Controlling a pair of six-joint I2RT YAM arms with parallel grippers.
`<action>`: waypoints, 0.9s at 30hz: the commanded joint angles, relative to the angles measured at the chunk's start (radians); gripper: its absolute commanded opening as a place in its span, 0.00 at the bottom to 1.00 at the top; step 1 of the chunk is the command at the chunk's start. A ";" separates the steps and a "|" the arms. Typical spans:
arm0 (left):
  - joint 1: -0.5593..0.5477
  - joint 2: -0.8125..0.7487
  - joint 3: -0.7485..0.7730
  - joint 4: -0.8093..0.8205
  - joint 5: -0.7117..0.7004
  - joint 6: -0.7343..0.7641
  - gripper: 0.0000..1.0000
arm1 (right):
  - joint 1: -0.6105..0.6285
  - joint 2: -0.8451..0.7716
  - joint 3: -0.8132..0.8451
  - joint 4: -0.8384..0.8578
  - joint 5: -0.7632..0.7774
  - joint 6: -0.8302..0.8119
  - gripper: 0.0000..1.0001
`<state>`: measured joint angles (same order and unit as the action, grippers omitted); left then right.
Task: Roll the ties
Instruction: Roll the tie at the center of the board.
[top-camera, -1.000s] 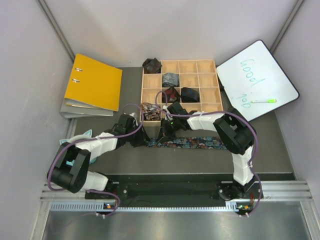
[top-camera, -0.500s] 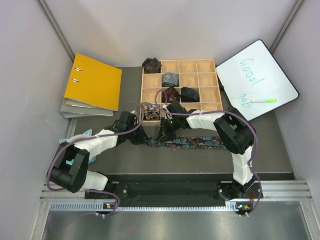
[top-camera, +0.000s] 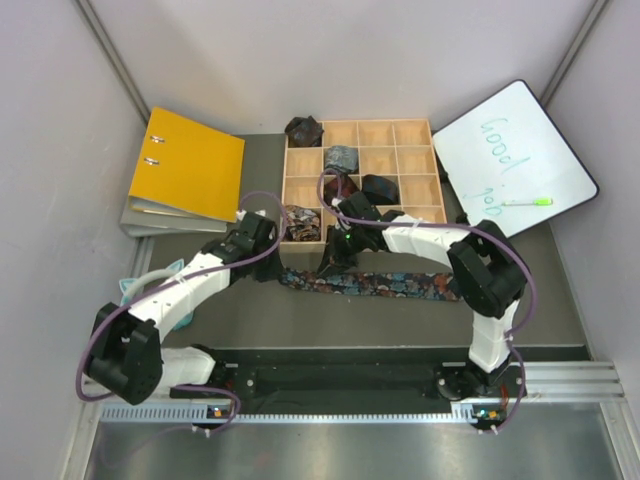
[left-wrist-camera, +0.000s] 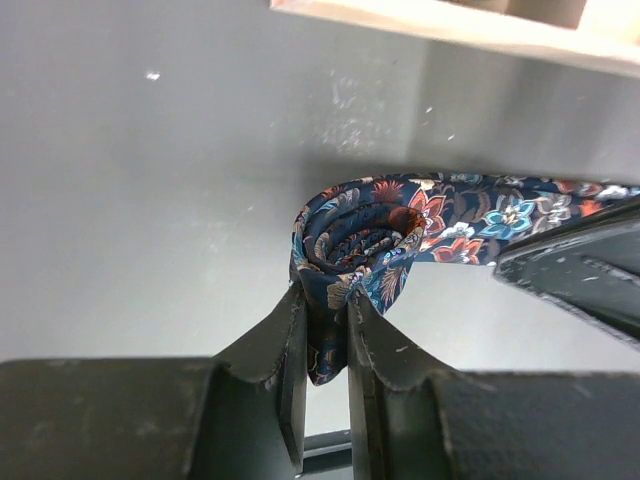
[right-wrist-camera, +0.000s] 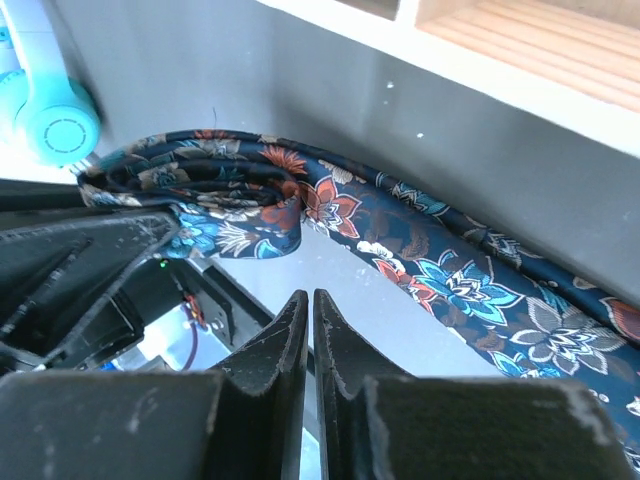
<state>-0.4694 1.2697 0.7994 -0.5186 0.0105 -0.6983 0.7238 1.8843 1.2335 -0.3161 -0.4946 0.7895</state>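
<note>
The navy floral tie (top-camera: 385, 285) lies flat along the table in front of the wooden compartment box (top-camera: 432, 170). Its left end is wound into a small roll (left-wrist-camera: 358, 240). My left gripper (left-wrist-camera: 325, 310) is shut on the lower edge of that roll; in the top view it (top-camera: 277, 268) is at the tie's left end. My right gripper (right-wrist-camera: 311, 300) is shut and empty, hovering just above the table beside the tie (right-wrist-camera: 450, 280), right of the roll (right-wrist-camera: 200, 180); in the top view it (top-camera: 332, 262) is near the box front. Several small rolled ties (top-camera: 341, 158) sit in the box.
A yellow binder (top-camera: 185, 165) lies on a grey one at the back left. A whiteboard (top-camera: 510, 160) with a green pen (top-camera: 527, 202) leans at the back right. A turquoise object (top-camera: 150, 290) lies under my left arm. The box front edge (right-wrist-camera: 500, 60) is close behind the tie.
My left gripper has closed on the tie's rolled end and risen slightly. My right gripper has shifted back toward the box, still shut beside the tie.
</note>
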 joint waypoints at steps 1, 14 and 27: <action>-0.047 -0.009 0.064 -0.095 -0.115 0.020 0.11 | 0.023 -0.028 0.052 0.028 -0.009 0.019 0.07; -0.189 0.086 0.184 -0.201 -0.282 -0.036 0.11 | 0.094 0.105 0.132 0.078 -0.028 0.056 0.06; -0.279 0.215 0.311 -0.219 -0.305 -0.082 0.12 | 0.092 0.171 0.182 0.066 -0.036 0.050 0.06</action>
<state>-0.7181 1.4532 1.0378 -0.7502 -0.2855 -0.7460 0.8108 2.0464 1.3640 -0.2710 -0.5289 0.8425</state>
